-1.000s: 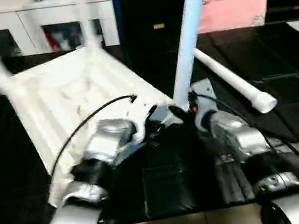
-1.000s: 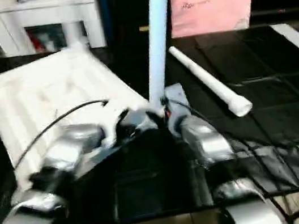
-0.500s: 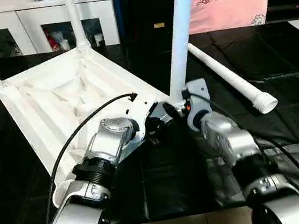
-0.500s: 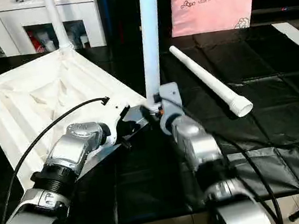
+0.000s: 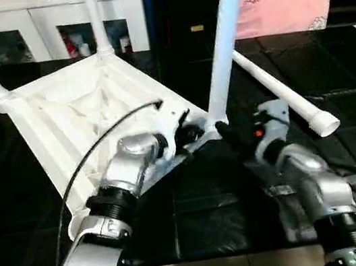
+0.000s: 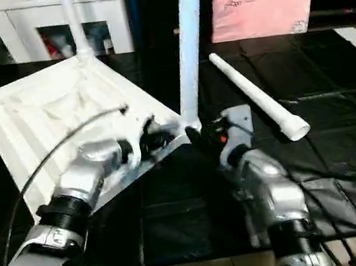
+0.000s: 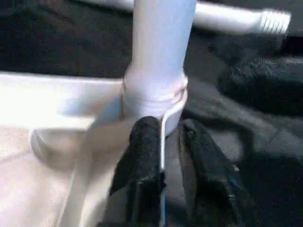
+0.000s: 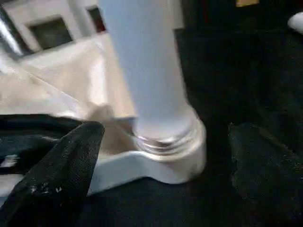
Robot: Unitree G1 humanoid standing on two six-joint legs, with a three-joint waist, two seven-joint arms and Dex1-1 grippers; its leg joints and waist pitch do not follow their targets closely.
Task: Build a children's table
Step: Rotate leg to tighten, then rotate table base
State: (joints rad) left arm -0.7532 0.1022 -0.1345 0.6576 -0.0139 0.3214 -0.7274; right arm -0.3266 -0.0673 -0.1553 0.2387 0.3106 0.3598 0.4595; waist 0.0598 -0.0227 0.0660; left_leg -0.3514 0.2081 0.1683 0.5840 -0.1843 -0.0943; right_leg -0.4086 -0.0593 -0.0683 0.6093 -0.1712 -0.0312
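The white plastic ribbed tabletop (image 5: pixel 73 116) lies underside-up on the black-covered table. The left gripper (image 7: pixel 163 156) pinches its rim beside the corner socket; the right gripper (image 8: pixel 161 156) stands spread around the upright tapered white leg (image 5: pixel 223 36). The threads look only partly seated, so the unheld leg may lean or pop out.

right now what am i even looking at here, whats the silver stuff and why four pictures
The silver parts are the forearms of a humanoid robot that is building a children's table. Two pictures come from cameras on its head, looking down; the other two come from cameras on each wrist. On the black surface lies the white tabletop, upside down, with three legs standing in its corner sockets. A fourth leg lies loose beside it, in front of a pink pillow. The left claw pinches the tabletop's thin edge next to the nearest leg. The right claw is open around that leg's base, holding nothing.
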